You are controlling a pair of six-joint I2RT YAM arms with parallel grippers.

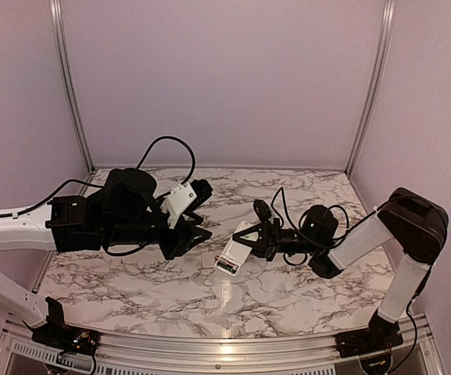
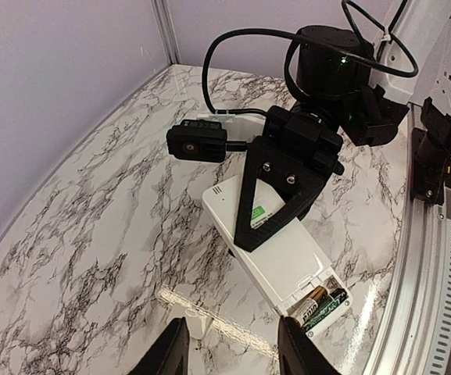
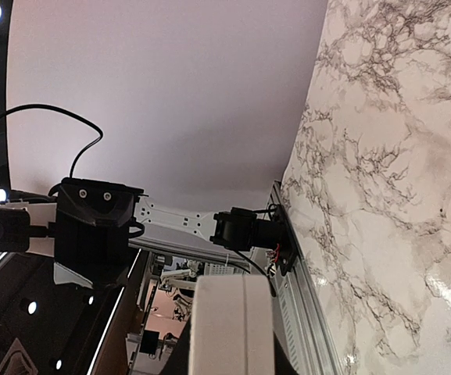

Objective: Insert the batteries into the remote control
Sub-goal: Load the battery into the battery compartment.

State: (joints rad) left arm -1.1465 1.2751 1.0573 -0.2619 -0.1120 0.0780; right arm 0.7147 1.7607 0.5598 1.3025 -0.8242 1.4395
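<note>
Fingers (image 2: 168, 355) of the left gripper (image 2: 233, 353) stand spread apart with nothing between them, hovering just short of the open end of the remote control (image 2: 284, 254); the right gripper (image 2: 250, 234) is clamped across the remote control's middle, one black finger over its top face and the other out of sight beneath it, holding it slantwise and, as far as I can see, clear of the marble table (image 2: 92, 234).

As for progress, I'd judge the loading itself close to finished; the battery bay (image 2: 344, 297) at the remote control's near end lies uncovered, and two batteries (image 2: 319, 303) sit side by side in it, one still sticking out over the bay's edge; what looks left is to make sure they are pressed home and to close the bay.

A small white piece (image 2: 198, 322) lies on the table below the remote control's open end, just beside one left finger; it may be the cover, though I can't be certain.

Hard to make out: whether the other battery is fully seated, and which way the poles face; from overhead the bay is too small to read; the right wrist view gives only the remote control's pale edge, cut off at the bottom, with the left arm (image 3: 92, 226) beyond it.
</note>
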